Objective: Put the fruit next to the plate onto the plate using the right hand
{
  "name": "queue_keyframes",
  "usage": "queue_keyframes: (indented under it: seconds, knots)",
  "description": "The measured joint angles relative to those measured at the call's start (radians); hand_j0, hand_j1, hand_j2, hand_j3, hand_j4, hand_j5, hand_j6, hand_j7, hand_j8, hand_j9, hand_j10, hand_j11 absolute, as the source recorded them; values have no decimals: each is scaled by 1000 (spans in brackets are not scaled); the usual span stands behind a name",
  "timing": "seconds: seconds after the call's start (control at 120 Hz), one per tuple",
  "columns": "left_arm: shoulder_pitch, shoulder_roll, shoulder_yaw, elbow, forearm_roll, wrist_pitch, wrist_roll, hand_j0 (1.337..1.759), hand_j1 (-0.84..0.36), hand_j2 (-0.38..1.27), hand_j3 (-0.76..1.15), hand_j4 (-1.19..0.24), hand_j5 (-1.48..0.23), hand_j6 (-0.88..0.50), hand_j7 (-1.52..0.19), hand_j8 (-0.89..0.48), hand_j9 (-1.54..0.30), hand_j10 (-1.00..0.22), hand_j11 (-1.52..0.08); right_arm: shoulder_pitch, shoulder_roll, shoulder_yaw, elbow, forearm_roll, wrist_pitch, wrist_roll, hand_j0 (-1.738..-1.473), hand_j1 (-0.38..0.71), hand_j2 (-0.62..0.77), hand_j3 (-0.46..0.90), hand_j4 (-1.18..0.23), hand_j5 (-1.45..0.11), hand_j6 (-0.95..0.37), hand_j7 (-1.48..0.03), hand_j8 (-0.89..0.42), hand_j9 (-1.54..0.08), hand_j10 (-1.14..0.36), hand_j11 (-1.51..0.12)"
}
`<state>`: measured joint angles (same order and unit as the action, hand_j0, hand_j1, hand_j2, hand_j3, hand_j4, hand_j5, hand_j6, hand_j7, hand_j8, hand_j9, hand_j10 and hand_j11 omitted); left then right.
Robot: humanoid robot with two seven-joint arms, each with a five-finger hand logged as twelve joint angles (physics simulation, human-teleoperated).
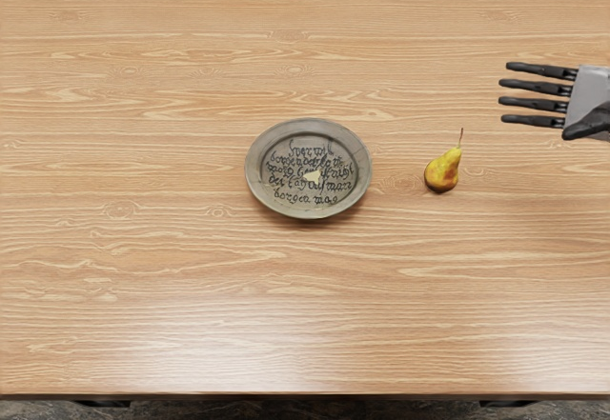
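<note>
A small yellow pear [443,170] with a reddish blush stands upright on the wooden table, stem up, a short way right of the plate. The round grey-brown plate [264,144] with dark lettering lies near the table's middle and holds nothing but a pale glint. My right hand [543,98] comes in at the right edge, above and to the right of the pear, well apart from it. Its black fingers [534,87] stretch straight toward the left, spread and holding nothing. The left arm does not show.
The wooden table [143,277] fills nearly the whole view; its front edge runs along the bottom and its back edge along the top. Nothing else stands on it.
</note>
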<state>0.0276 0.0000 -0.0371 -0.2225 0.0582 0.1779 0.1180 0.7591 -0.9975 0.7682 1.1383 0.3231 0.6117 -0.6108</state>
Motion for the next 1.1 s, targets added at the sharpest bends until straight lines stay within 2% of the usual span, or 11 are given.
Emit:
queue_keyframes:
  seconds: [0.125, 0.208, 0.375, 0.467, 0.7, 0.908, 1.1]
  knots:
    - [0, 0, 0, 0, 0, 0, 0, 1658, 344, 1, 0, -4, -5, -4, -5, -4, -5, -4, -5, 15, 12, -2, 1, -12, 0, 0, -1658, -331, -3, 0, -11, -19, -9, -20, -10, -19, -12, -19]
    - [0, 0, 0, 0, 0, 0, 0, 1658, 344, 1, 0, -4, -5, -4, -5, -4, -5, -4, -5, 46, 52, -3, 3, -51, 0, 0, -1658, -330, -3, 0, -11, -19, -10, -20, -11, -20, -12, -20]
    - [0, 0, 0, 0, 0, 0, 0, 1658, 344, 1, 0, -4, -5, -4, -5, -4, -5, -4, -5, 151, 130, 1, 10, -365, 0, 0, -1658, -326, -4, 0, -17, -25, -16, -25, -16, -25, -17, -25]
    - [0, 0, 0, 0, 0, 0, 0, 1658, 344, 1, 0, -4, -5, -4, -5, -4, -5, -4, -5, 181, 147, 2, 46, -545, -8, 0, -1658, -323, -4, 0, -20, -28, -19, -28, -20, -28, -20, -28]
    - [0, 0, 0, 0, 0, 0, 0, 1658, 344, 1, 0, -4, -5, -4, -5, -4, -5, -4, -5, 194, 193, -10, 104, -882, -186, 0, -1658, -322, -4, 0, -24, -30, -24, -30, -24, -30, -24, -30]
    - [0, 0, 0, 0, 0, 0, 0, 1658, 344, 1, 0, -4, -5, -4, -5, -4, -5, -4, -5, 198, 266, -73, 103, -1042, -315, 0, -1658, -323, -4, 0, -24, -30, -25, -29, -24, -29, -24, -29]
    - [0, 0, 0, 0, 0, 0, 0, 1658, 344, 1, 0, -4, -5, -4, -5, -4, -5, -4, -5, 199, 367, -149, 59, -1166, -432, 0, -1658, -323, -4, 0, -25, -29, -26, -29, -25, -29, -24, -29]
